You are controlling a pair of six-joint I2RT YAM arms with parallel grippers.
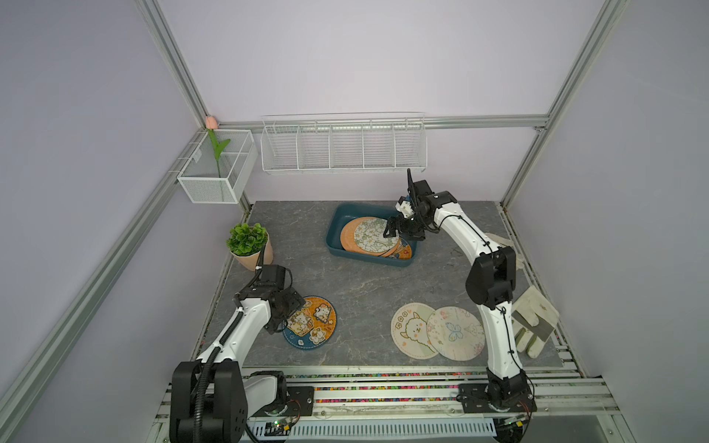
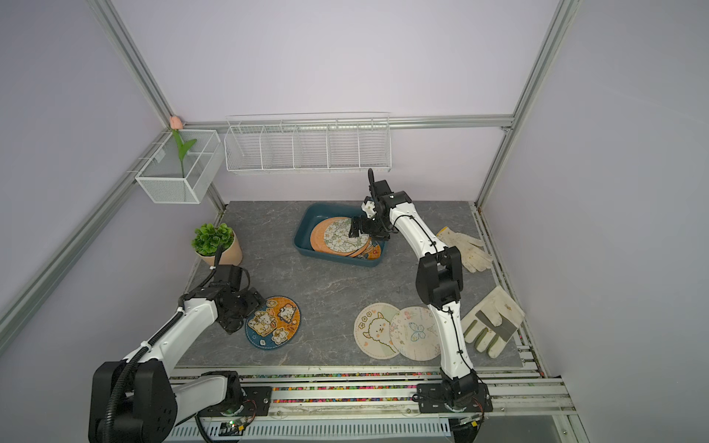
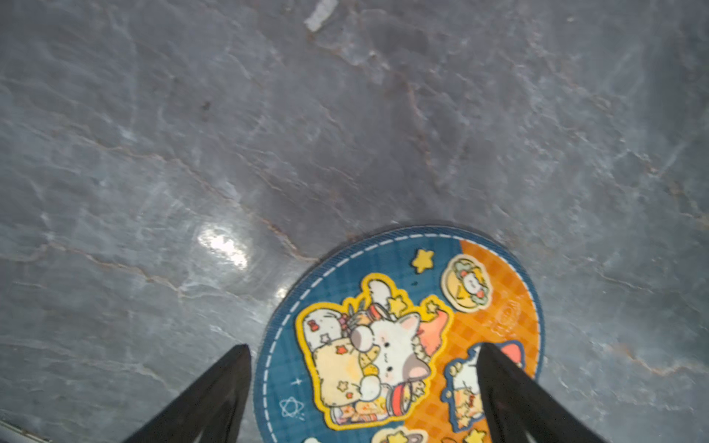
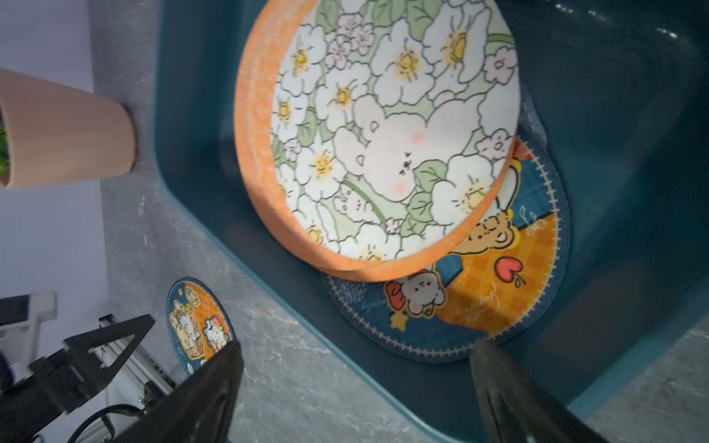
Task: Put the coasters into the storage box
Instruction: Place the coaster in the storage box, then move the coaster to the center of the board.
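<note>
Both top views are lit evenly and softly from overhead, with only faint shadows cast on the desk (image 1: 364, 287). In the left wrist view a bright glare patch is reflected off the desk and slight blur is seen. In the right wrist view the storage box (image 4: 614, 115) interior is left dim and the right hand (image 4: 358, 347) is blurred

the box (image 1: 332, 237) is dark teal. in it, the flower coaster (image 4: 383, 126) has white blooms with yellow centres on pale green, over a plain orange coaster (image 4: 253, 115) and a navy-and-orange checked bear coaster (image 4: 498, 291). on the grey veined counter (image 1: 364, 291), a blue-and-orange cartoon-animal coaster (image 3: 383, 345) lies at 7 o'clock; a cream alpaca coaster (image 1: 412, 330) and a pale butterfly coaster (image 1: 456, 331) lie at 5 o'clock.
</note>
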